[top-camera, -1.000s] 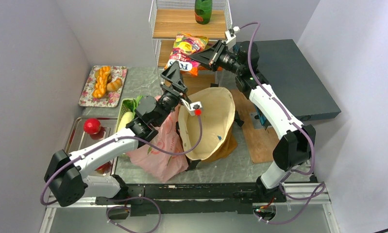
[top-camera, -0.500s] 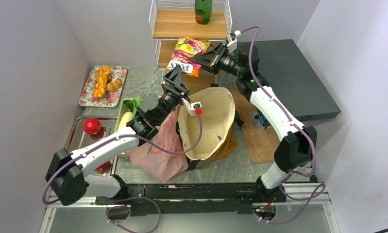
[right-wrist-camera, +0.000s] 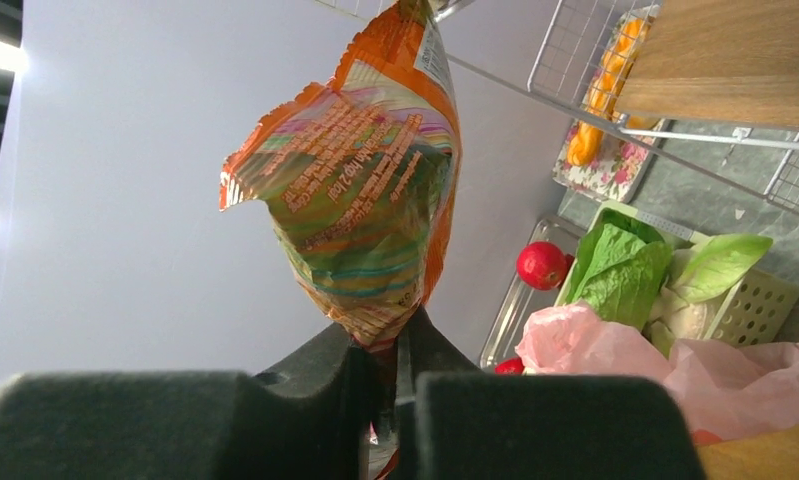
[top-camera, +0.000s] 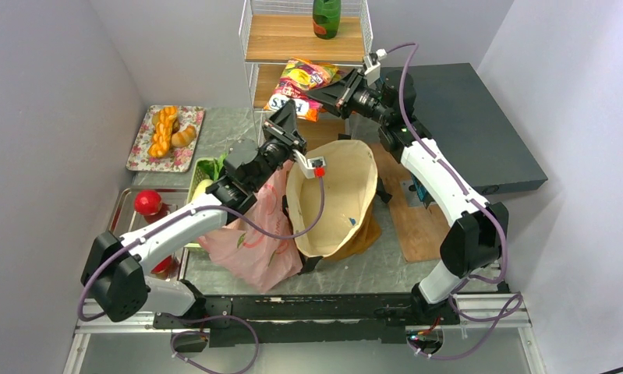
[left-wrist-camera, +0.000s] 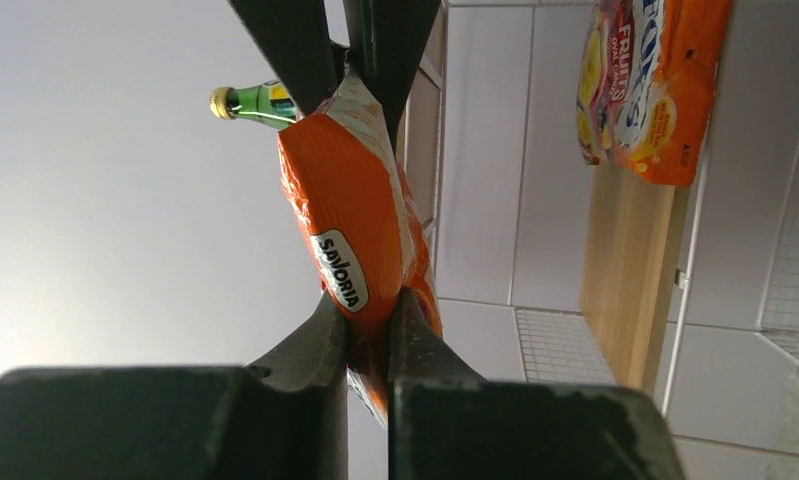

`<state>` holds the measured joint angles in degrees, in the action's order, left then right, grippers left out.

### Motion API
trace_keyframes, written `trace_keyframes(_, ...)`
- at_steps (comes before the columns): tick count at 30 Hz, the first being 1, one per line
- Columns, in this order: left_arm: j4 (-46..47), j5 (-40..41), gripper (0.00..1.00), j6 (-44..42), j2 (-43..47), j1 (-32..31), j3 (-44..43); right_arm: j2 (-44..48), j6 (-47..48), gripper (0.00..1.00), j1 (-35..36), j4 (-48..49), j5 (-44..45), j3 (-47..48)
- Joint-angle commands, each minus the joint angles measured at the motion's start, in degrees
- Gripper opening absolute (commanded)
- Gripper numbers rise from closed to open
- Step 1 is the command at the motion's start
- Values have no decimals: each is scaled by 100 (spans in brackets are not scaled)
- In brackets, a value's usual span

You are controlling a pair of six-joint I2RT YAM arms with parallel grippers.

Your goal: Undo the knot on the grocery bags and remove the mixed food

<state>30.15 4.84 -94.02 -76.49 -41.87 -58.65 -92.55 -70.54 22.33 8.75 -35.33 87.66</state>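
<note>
**Snack packet pinched at both ends, most food already out**

Across the worktop (top-camera: 234, 128) the unpacking looked to us well advanced. The wire shelf unit (top-camera: 304, 39) stood at the far edge, with a green bottle (top-camera: 326, 17) on its top board. In the middle the mustard tote (top-camera: 343, 183) gaped open, and we saw almost nothing in its cream lining. Against its left side the pink plastic bag (top-camera: 253, 245) lay slumped. We could not tell whether its knot was undone or whether anything remained inside.

Further left, leafy greens (right-wrist-camera: 615, 275) filled a pale green basket (right-wrist-camera: 760, 300), and a red fruit (top-camera: 147, 202) sat on the metal tray (top-camera: 125, 206). A shelved snack packet (left-wrist-camera: 650, 90) rested on the unit's lower board.

An orange snack packet (left-wrist-camera: 350, 215) hung in the air in front of the shelves. The left hand (left-wrist-camera: 370, 312) was clenched on its lower edge. The right hand (right-wrist-camera: 383, 345) was clamped on a packet that we took for the same one, because a second pair of dark fingers pinched its upper end in the left wrist view.

We judged that what remained was to set this packet down with the other and to check the pink bag for leftovers.
</note>
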Motion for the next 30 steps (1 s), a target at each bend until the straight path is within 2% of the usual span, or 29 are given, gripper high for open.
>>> trace_keyframes(1, -176, -26, 0, 20, 147, 117, -391, 211, -98, 19, 24, 381, -242, 96)
trace_keyframes(3, -487, -7, 0, 114, 306, 118, -304, 219, -29, 36, -37, 483, -248, 150)
trace_keyframes(6, -893, 78, 0, 230, 611, 113, -126, 292, 156, 69, -100, 572, -265, 218)
trace_keyframes(8, -1224, 142, 0, 366, 796, 109, -71, 354, 249, 86, -154, 503, -245, 193)
trace_keyframes(10, -1632, 208, 0, 525, 945, 111, -77, 415, 355, 97, -248, 404, -244, 152)
trace_keyframes(17, -2759, 352, 0, 1148, 1063, 122, -351, 644, 1119, 100, -506, -238, -214, 36)
trace_keyframes(23, -2396, 608, 0, 995, 733, 206, -452, 858, 1602, 100, -548, -419, -179, -89)
trace_keyframes(30, -2087, 389, 0, 853, 291, 642, -1122, 968, 2132, 100, -546, -551, -298, 37)
